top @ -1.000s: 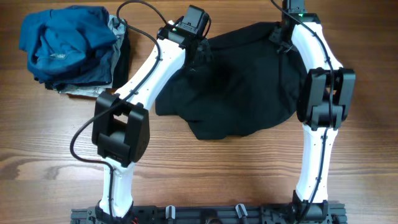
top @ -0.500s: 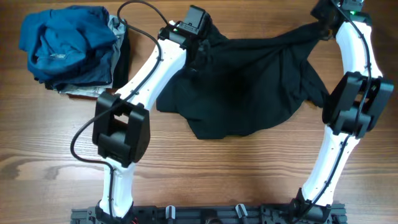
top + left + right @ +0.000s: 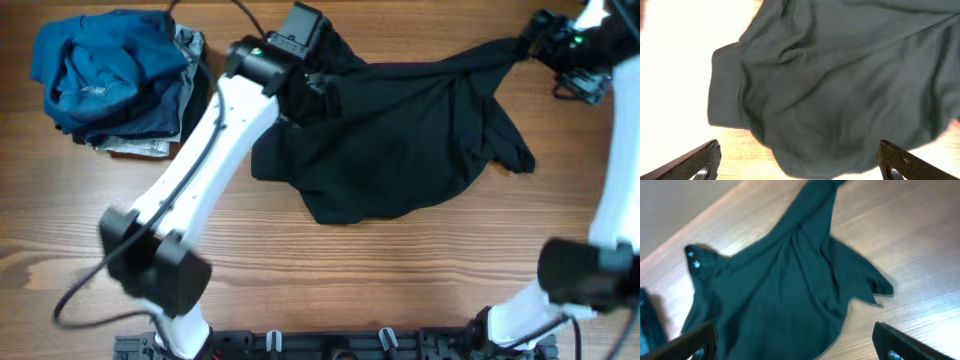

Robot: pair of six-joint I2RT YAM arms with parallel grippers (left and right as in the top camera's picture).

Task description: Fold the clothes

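Observation:
A dark garment (image 3: 400, 130) lies spread and rumpled on the wooden table, one corner drawn out toward the far right. My left gripper (image 3: 318, 72) hovers over its far left corner. In the left wrist view it is open (image 3: 800, 167), the cloth (image 3: 830, 75) below and nothing between the fingers. My right gripper (image 3: 540, 35) is at the far right, just beyond the drawn-out corner. It too stands open (image 3: 795, 349), high above the garment (image 3: 775, 295), holding nothing.
A pile of blue and grey clothes (image 3: 100, 70) sits at the far left corner of the table (image 3: 400, 270). Both white arms reach over the table from the near edge, the left one crossing diagonally beside the pile.
The right gripper pulled the garment's corner out to the right, then opened and let it go. The left arm has swung and risen over the left corner.

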